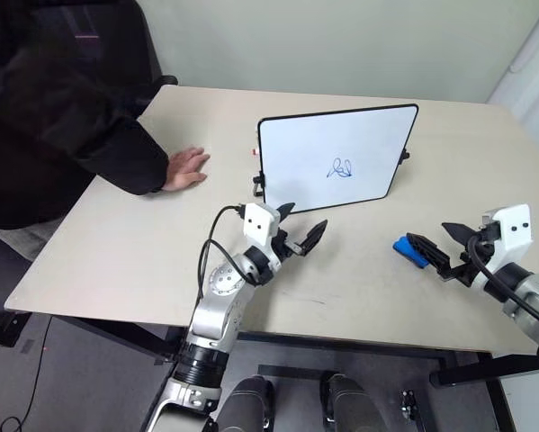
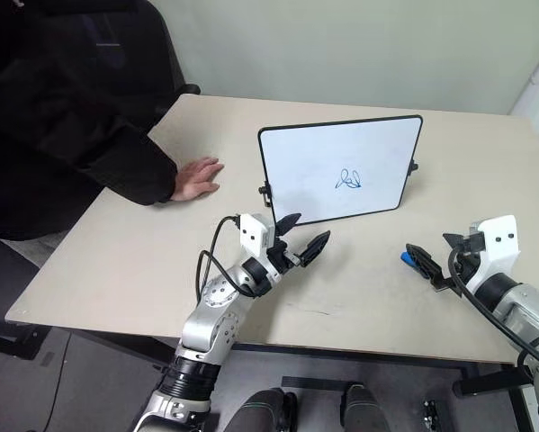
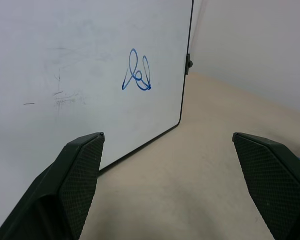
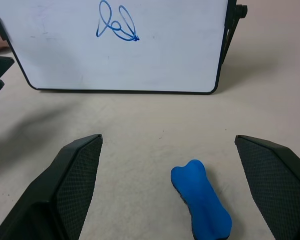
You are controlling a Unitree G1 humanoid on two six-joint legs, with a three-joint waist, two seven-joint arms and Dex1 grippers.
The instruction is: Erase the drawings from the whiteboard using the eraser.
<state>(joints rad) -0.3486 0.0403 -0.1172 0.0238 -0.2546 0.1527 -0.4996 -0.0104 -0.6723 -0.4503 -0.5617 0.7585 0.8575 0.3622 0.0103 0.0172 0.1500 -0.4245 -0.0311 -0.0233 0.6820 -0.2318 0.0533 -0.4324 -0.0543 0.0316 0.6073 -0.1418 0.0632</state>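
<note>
The whiteboard stands upright on the table, with the drawings, a small blue loopy scribble, right of its middle. The eraser, a bright blue block, lies flat on the table to the right of the board's front. My right gripper is open just behind it. In the right wrist view the eraser lies low between the two spread fingers, apart from both. My left gripper is open and empty, close to the board's lower left corner and facing the board.
A person in a black sleeve rests a hand flat on the beige table, left of the board. The table's front edge runs just below both grippers. Bare tabletop lies between the board and the grippers.
</note>
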